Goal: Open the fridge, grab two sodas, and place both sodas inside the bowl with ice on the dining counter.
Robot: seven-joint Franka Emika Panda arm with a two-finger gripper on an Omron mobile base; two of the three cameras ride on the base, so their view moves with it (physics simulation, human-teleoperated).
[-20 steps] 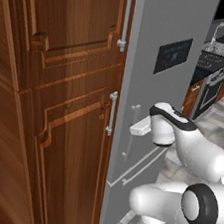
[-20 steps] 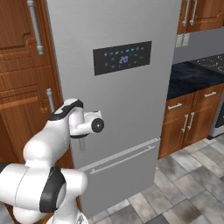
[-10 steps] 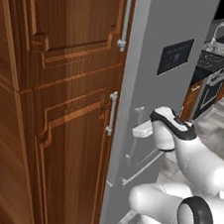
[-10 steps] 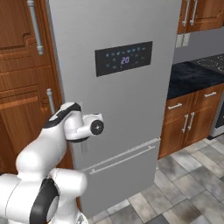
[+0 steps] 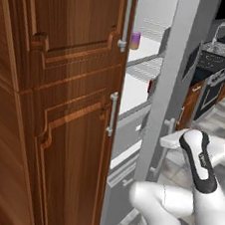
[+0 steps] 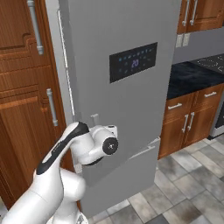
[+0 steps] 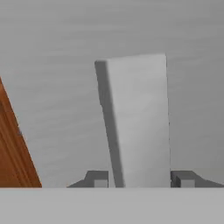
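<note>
The fridge [image 6: 113, 35] stands with its door [image 5: 177, 63] swung partly open, and white shelves show inside. On the upper shelf sits a purple soda [image 5: 135, 40]. A red soda [image 5: 151, 86] stands on a lower shelf by the door's edge. My gripper [image 5: 167, 139] is shut on the door's grey bar handle [image 7: 138, 118]; in the hand view the bar runs between the two fingertips [image 7: 96, 179] of the gripper [image 7: 140, 179]. The dark panel [image 6: 133, 62] faces the right base view. The bowl and the dining counter are out of view.
A tall brown wooden cabinet [image 5: 60, 102] stands tight against the fridge's left side. To the right run a dark worktop [image 6: 192, 76] over wooden cabinets, a sink [image 5: 221, 48] and an oven [image 5: 210, 92]. Grey tiled floor [image 6: 188, 183] lies in front.
The fridge door has swung open toward me with my gripper shut on its handle. The shelves and both cans now show in the left base view. The arm has drawn back.
</note>
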